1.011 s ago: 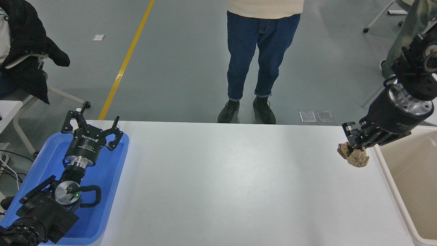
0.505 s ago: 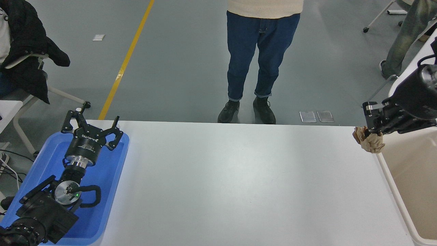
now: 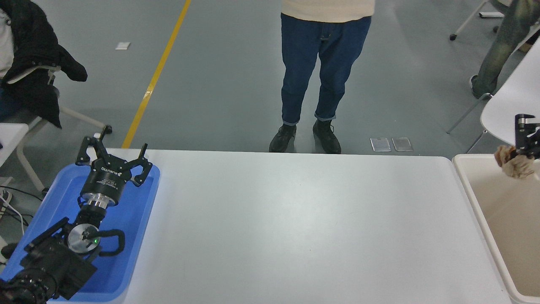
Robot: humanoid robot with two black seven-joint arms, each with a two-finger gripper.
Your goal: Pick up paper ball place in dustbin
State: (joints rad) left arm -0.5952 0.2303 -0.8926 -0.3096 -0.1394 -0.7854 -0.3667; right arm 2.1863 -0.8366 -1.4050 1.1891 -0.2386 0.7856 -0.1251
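- right gripper (image 3: 519, 153) is at the right picture edge, mostly cut off. Fingers are clamped on the paper ball (image 3: 515, 164), and the wad hangs just under the fingertips.
- Ball sits above the far end of the dustbin (image 3: 463, 179), inside the rim line and off the white table (image 3: 295, 223). It is held up in the air, not resting on the bin wall, so my read is carry still under way, release yet to come.
- Pinching the top of the wad makes sense: the ball hangs free below, so parting the fingers should let it fall straight into the bin.
- Risk: creased paper can snag on a finger pad when the grip lets go. The ball is also near the far rim, so a drop could clip the edge. Nudging deeper over the bin first would be safer.
- left gripper (image 3: 113, 157) is parked lower left over the blue tray (image 3: 135, 228), fingers spread apart, holding nothing and out of the working path.
- A person (image 3: 322, 71) stands at the far side of the table, well apart from the bin; no hands near the workspace.
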